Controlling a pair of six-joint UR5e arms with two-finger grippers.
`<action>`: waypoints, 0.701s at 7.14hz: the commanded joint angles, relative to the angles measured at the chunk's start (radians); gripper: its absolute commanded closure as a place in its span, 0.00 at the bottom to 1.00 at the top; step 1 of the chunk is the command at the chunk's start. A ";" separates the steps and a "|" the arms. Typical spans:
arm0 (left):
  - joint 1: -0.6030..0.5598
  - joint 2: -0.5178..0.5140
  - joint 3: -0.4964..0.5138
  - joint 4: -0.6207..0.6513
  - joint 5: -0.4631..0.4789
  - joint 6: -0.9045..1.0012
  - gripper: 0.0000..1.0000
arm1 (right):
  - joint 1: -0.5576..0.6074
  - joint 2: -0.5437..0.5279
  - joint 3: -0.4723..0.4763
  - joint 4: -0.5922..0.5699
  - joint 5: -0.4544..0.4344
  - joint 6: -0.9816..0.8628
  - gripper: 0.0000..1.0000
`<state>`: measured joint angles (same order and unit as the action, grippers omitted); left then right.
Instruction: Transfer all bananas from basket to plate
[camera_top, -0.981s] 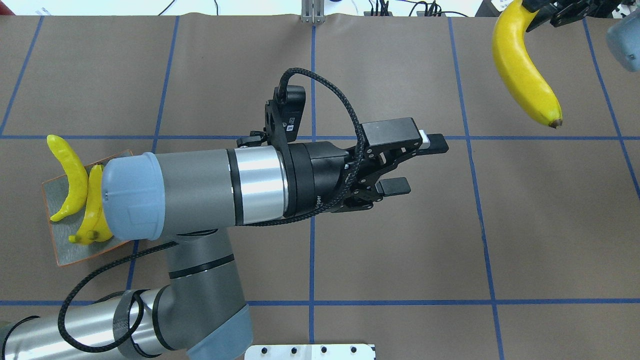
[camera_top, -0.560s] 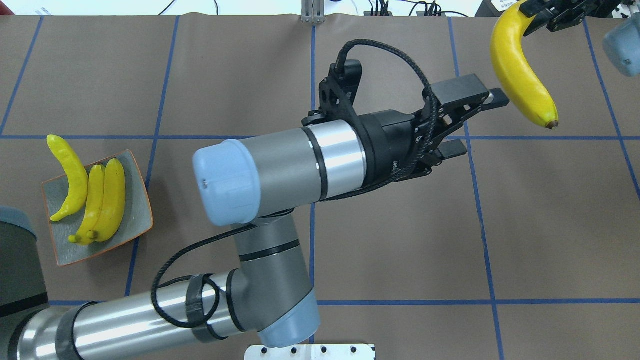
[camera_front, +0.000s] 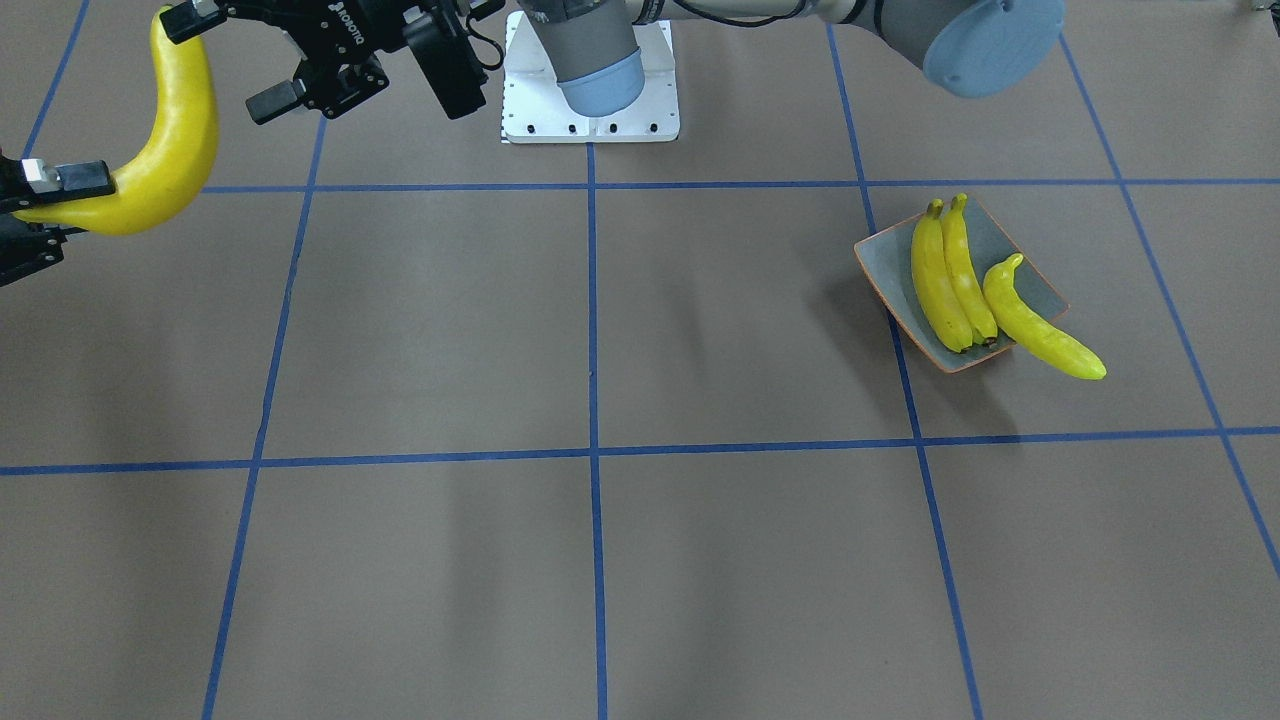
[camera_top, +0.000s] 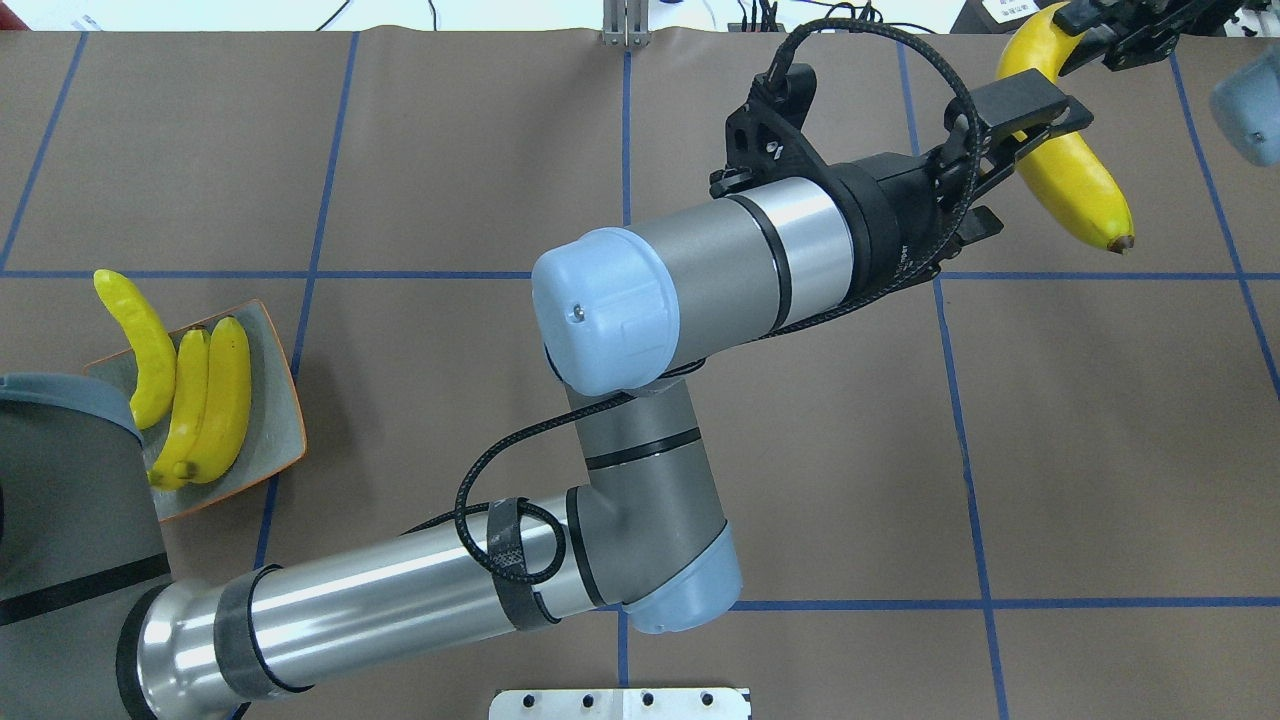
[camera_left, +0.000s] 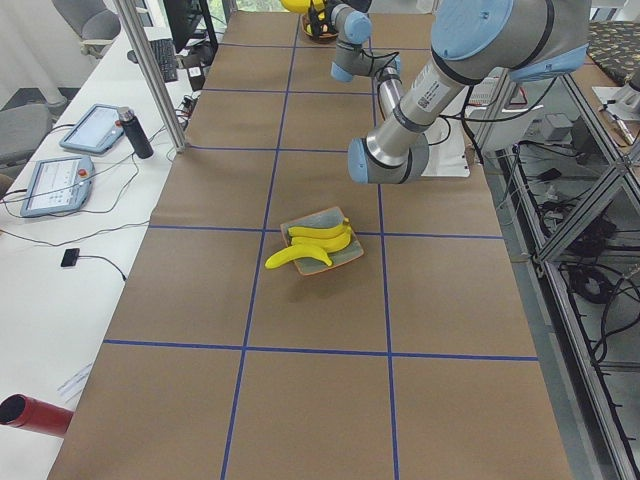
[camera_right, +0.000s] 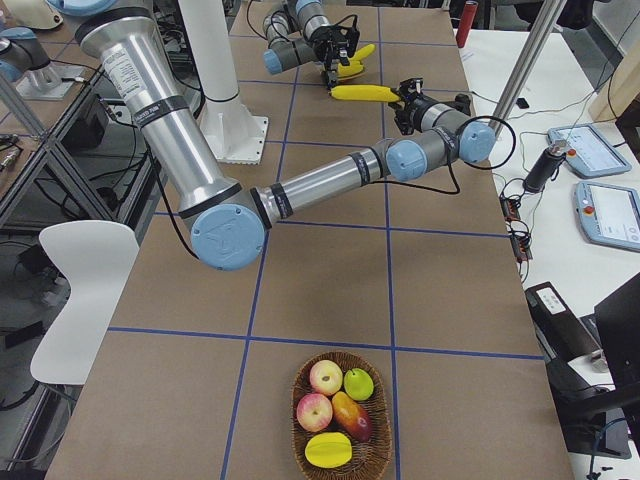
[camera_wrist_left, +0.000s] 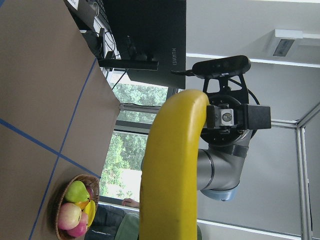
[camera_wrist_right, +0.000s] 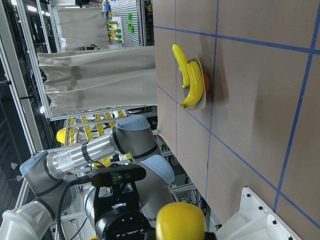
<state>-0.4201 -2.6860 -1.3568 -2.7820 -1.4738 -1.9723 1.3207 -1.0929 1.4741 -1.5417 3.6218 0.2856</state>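
While right hand (camera_front: 40, 212) grips banana (camera_front: 180, 130) end | left hand (camera_front: 232, 60) open beside it

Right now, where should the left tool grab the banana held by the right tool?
Likely the thick middle of the banana, clear of the right tool clamped on its far end; bring the open left tool from the robot's left, across its width.

Three bananas (camera_top: 215, 400) plated, one aloft.
Overhead: plate (camera_top: 272, 400) at 9 o'clock, one overhanging its edge; fourth banana (camera_top: 1085, 185) at 2 o'clock.
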 joint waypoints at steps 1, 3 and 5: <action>-0.009 -0.014 0.030 -0.001 0.003 -0.002 0.00 | 0.000 0.001 0.000 0.000 0.014 0.000 1.00; -0.009 -0.023 0.030 -0.001 0.003 -0.020 0.00 | -0.002 0.002 0.003 0.000 0.012 0.000 1.00; -0.009 -0.032 0.033 0.001 0.010 -0.051 0.00 | -0.005 0.002 0.008 0.000 0.012 -0.002 1.00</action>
<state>-0.4294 -2.7130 -1.3261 -2.7816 -1.4684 -2.0098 1.3174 -1.0908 1.4795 -1.5417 3.6341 0.2844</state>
